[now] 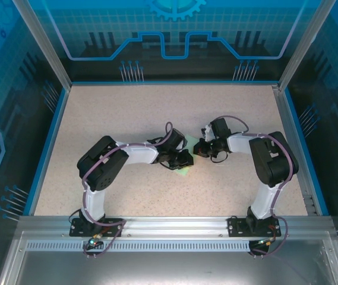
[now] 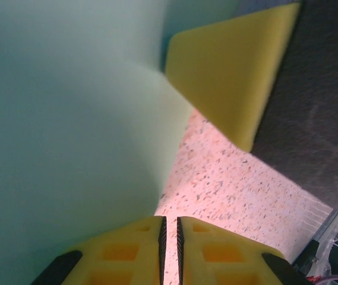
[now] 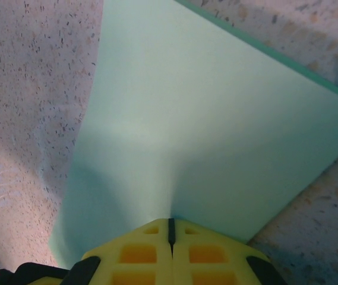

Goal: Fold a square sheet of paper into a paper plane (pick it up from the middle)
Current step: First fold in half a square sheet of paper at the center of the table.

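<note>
The square sheet of paper [image 3: 204, 119] is pale mint green and lies mostly on the table between the two arms [image 1: 183, 171]. My right gripper [image 3: 170, 221] is shut on its near edge, and the paper puckers into a ridge at the fingertips. My left gripper [image 2: 170, 218] stands just beside the sheet [image 2: 68, 119], its jaws a narrow slit apart with bare table showing between them. One yellow finger [image 2: 234, 71] of the right gripper is close ahead of it. From above, the left gripper [image 1: 183, 160] and right gripper [image 1: 199, 149] nearly meet. The paper plane is out of view.
The speckled beige tabletop [image 1: 157, 113] runs out to blue-edged walls [image 1: 53, 124] at the back, left and right. Both arm bases sit on the metal rail [image 1: 169, 228] at the near edge. The right arm's elbow [image 1: 272, 157] rises at the right.
</note>
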Tool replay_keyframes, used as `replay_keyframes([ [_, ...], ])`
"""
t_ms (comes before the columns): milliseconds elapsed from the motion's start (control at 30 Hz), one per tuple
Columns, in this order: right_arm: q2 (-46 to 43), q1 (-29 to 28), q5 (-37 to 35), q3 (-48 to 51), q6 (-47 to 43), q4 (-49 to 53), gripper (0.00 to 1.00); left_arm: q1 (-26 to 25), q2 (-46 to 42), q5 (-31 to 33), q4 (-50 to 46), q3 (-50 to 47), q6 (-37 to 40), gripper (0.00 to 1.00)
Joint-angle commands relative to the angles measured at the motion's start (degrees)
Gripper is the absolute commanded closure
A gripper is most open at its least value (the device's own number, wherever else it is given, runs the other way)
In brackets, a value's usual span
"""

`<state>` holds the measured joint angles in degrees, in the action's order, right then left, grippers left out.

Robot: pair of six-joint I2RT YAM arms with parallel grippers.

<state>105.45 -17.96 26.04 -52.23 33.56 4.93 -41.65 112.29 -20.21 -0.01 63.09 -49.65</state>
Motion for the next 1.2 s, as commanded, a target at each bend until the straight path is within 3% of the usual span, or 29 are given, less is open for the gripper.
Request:
replay_keyframes([
  [0, 2.55, 0.29, -1.9, -0.51, -0.29, 2.4, 0.95, 0.07, 1.87, -0.35, 0.71, 1.86, 1.84, 0.84],
  [233, 3.05, 0.26, -2.11, -0.81, -0.16, 2.9, 0.96, 0.02, 2.67, 0.75, 0.34, 1.62, 2.89, 0.85],
  [533, 3.81, 0.29, -3.76, -1.34, -0.16, 4.46, 0.96, -0.54, -0.97, -1.76, -0.52, -6.97, 2.0, 0.85],
  [1167, 4.2, 0.29, -5.08, -1.62, -0.6, 5.8, 0.96, -4.85, -7.01, -0.44, -16.16, -7.46, 8.87, 0.87],
])
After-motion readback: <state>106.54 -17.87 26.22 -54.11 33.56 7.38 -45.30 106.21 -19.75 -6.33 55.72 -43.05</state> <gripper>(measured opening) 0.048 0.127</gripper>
